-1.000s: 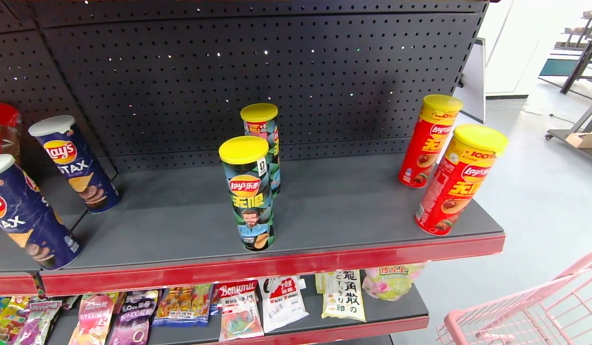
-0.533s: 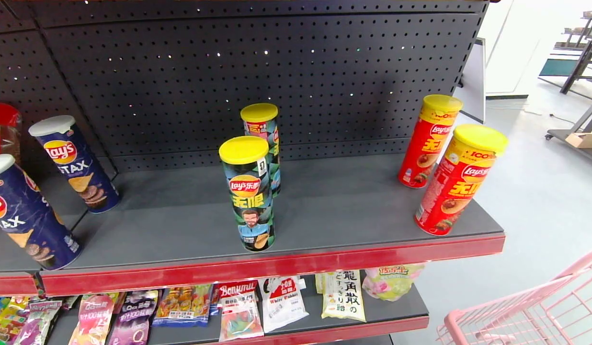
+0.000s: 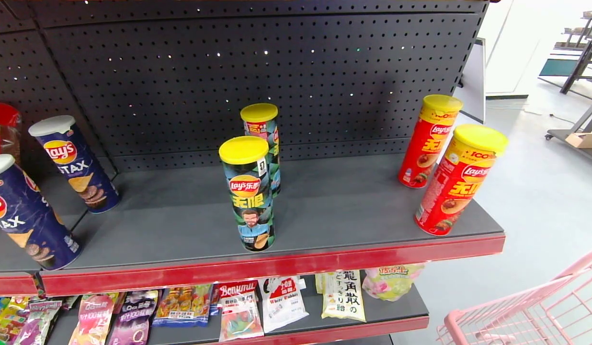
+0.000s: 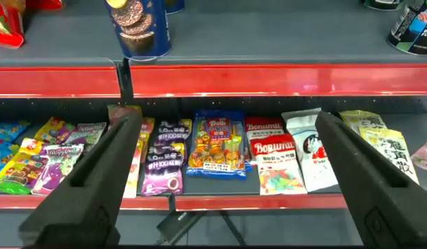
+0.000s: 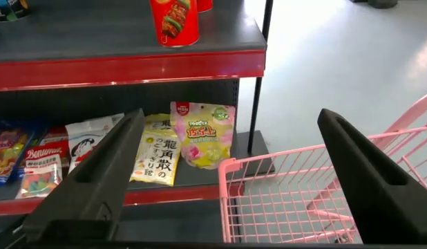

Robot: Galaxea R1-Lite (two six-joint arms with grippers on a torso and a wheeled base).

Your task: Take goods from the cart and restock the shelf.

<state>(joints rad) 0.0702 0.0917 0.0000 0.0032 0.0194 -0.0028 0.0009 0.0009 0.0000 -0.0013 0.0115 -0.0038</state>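
The grey shelf (image 3: 324, 211) with a red front edge carries chip cans: two blue ones (image 3: 73, 160) on the left, two dark green ones with yellow lids (image 3: 248, 191) in the middle, two red ones (image 3: 456, 179) on the right. A pink wire cart (image 3: 530, 306) stands low on the right, also seen as the cart (image 5: 303, 187) in the right wrist view. My left gripper (image 4: 227, 117) is open, facing the lower shelf's snack bags (image 4: 213, 142). My right gripper (image 5: 231, 114) is open and holds nothing, between the shelf end and the cart.
A lower shelf (image 3: 372, 314) holds a row of flat candy bags (image 3: 238, 306). A perforated back panel (image 3: 257, 72) rises behind the cans. Open grey floor (image 3: 540, 201) lies to the right of the shelf end, with racks far off.
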